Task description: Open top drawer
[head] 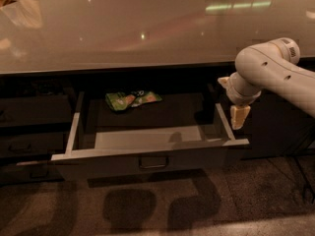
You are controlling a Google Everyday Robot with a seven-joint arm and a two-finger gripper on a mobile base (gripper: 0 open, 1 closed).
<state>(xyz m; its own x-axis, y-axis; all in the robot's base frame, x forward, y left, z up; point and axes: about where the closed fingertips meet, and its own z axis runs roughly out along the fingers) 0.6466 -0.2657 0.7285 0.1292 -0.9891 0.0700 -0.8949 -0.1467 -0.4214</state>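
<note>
One top drawer [103, 161] open, boxy, pale grey inside; hand [238, 118] beside right wall, grip unclear.

a packet [132, 100] lies back left in the top drawer [147, 149], the hand [237, 117] outside its right wall.

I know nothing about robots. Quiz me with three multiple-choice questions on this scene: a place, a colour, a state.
1. Where is the end effector relative to the drawer? A) deep inside it B) beside its right wall C) far to its left
2. What colour is the packet in the drawer? A) blue B) white C) green
3. The drawer is: A) pulled open B) shut C) taken out entirely
Answers: B, it hangs beside the right wall; C, the wrapper is green; A, its inside shows.
</note>
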